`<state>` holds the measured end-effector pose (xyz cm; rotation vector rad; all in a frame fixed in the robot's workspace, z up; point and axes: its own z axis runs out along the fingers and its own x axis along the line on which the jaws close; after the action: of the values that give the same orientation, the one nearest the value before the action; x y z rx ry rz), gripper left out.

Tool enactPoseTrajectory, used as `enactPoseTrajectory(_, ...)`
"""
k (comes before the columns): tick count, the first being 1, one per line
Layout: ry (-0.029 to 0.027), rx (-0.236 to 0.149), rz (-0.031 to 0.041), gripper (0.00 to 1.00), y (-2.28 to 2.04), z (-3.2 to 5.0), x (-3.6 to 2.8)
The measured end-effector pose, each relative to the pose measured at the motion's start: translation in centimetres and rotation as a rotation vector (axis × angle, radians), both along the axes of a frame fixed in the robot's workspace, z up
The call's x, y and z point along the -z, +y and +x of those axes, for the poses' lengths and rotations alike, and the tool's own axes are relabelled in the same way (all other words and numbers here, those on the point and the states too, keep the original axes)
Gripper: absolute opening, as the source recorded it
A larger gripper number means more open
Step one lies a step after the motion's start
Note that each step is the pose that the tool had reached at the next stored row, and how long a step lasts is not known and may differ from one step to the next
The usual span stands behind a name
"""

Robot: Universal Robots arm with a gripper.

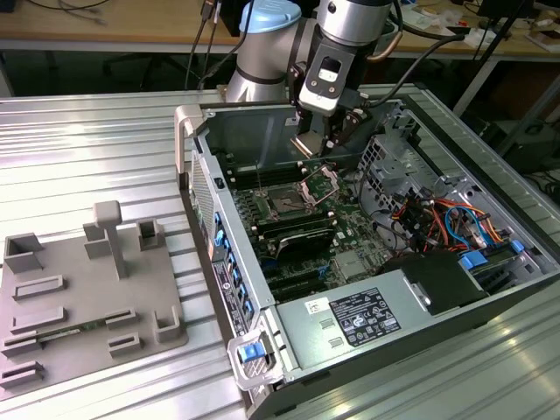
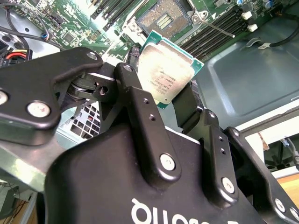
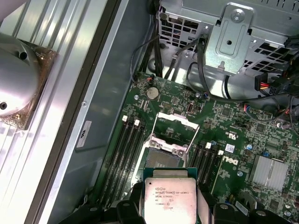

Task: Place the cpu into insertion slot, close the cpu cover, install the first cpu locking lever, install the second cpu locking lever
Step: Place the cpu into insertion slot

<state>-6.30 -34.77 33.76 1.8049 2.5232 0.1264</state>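
My gripper (image 1: 325, 133) hangs inside the open computer case, shut on the cpu (image 2: 168, 70), a flat silver square with a green rim. One black finger (image 2: 133, 91) presses each side of the chip. In the first wrist view the cpu (image 3: 170, 198) hovers just short of the insertion slot (image 3: 163, 161), tilted and clear of the board. The insertion slot (image 1: 287, 201) lies bare, showing its dark contact field (image 2: 163, 18). The cpu cover (image 3: 175, 128) stands swung up on its hinge behind the socket, seen in the exterior view as a raised metal frame (image 1: 319, 182). A thin locking lever (image 2: 217, 29) sticks out beside the socket.
Long black memory slots (image 3: 128, 154) flank the socket on both sides. A metal drive cage (image 1: 389, 157) and bundled cables (image 1: 446, 219) crowd the exterior view's right. A grey power supply box (image 1: 367, 315) fills the case's near end. A grey fixture plate (image 1: 79, 289) lies outside the case.
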Motion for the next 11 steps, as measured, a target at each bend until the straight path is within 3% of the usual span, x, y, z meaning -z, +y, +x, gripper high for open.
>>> enactPoseTrajectory(4, 0.0000, 0.001, -0.0006, 0.55, 0.00, 0.00, 0.00)
enactPoseTrajectory(11, 0.0024, 0.048, -0.0019, 0.55, 0.00, -0.02, 0.25)
